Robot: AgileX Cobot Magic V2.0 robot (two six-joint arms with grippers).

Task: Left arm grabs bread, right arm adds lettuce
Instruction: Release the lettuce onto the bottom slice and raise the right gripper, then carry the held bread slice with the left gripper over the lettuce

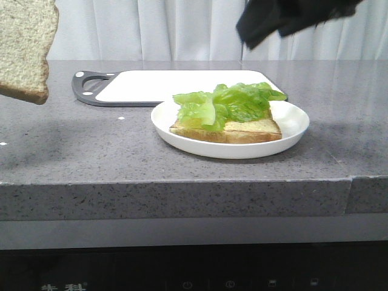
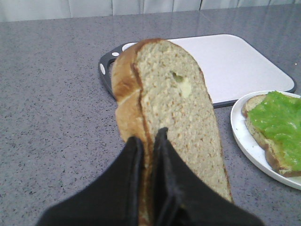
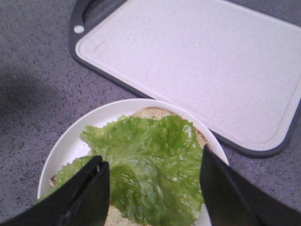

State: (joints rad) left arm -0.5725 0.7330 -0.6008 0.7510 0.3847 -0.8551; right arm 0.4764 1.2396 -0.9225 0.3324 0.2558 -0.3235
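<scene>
2 grippers: my left gripper [image 2: 149, 141] is clamped on the bread [image 2: 176, 117], held up off the desk [image 1: 91, 145] at far left. My right gripper [image 3: 153, 181] is spread wide, holding nothing, above the lettuce [image 1: 227, 103], which lies on another slice [image 1: 227, 132] on the white plate [image 1: 291, 130], w/ a cutting board [image 1: 157, 85] behind

Front view: low, near counter level, facing forward across the grey counter [image 1: 91, 151] to a white curtain [image 1: 151, 30]; the white plate [image 1: 285, 136] sits mid-distance.

Left wrist view: held above the counter, looking forward and down along its own fingers [image 2: 162, 179], the bread [image 2: 178, 113] close up.

Right wrist view: steeply downward, close over the plate (fingers frame the bottom edge).

All three share the plate, lettuce [image 1: 227, 103] and cutting board [image 1: 145, 85].
</scene>
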